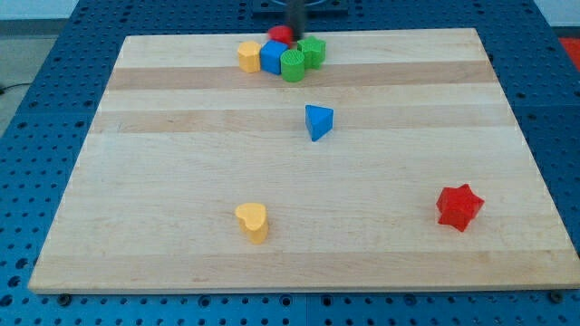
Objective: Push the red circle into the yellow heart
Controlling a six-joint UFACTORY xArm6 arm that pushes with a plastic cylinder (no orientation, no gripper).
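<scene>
Red circle clustered at top, tip seemingly touching it, yellow heart well apart

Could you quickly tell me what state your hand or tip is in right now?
No hand: my tip holds nothing; it sits at the view's top, right behind the red circle.

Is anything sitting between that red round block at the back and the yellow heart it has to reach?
Yes. The red circle sits at the view's top behind a blue block and two green blocks. They lie between it and the yellow heart. My tip is beside the red circle.
</scene>
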